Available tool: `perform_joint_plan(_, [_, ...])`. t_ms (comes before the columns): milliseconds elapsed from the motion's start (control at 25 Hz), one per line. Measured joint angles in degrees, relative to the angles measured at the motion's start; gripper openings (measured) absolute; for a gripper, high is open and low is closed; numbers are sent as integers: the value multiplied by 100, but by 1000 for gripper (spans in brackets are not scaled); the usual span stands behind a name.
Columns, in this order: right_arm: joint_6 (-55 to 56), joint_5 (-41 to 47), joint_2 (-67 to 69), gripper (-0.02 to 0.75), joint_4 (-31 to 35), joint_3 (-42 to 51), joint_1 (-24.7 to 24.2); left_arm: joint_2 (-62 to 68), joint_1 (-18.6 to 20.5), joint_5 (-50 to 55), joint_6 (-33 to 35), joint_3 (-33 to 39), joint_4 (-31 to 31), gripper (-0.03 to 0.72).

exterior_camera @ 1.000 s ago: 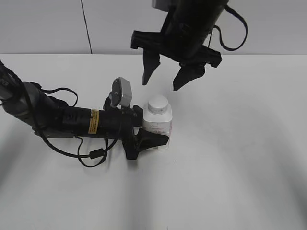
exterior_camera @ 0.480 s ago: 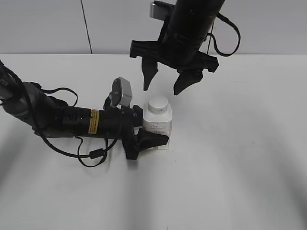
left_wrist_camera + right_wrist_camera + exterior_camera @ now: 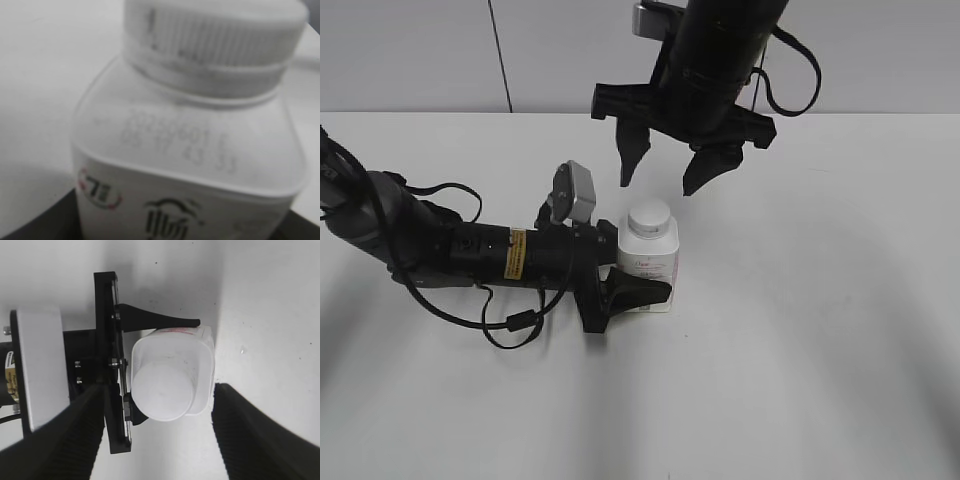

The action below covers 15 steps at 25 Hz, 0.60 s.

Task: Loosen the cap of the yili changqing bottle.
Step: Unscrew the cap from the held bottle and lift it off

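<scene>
Now | left tool [image 3: 638, 285] clamps upright small white squarish plastic bottle [image 3: 649, 261] | right tool [image 3: 665, 170] spread, seemingly directly above round white screw cap [image 3: 649, 217]

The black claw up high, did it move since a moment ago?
Yes. The right gripper shifted slightly down, toward the bottle, which stayed put.

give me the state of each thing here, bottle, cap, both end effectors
yili changqing bottle: upright on the table, clamped at its body
cap: on the neck, nothing touching it
left end effector: lying sideways, shut on the bottle's body
right end effector: open, pointing down, above the cap, apart from it
</scene>
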Motion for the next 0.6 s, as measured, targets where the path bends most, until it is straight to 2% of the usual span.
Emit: perform_joint_plan(600, [7,120,322,533,55,-18,20,0,0,0,0,0,0,427])
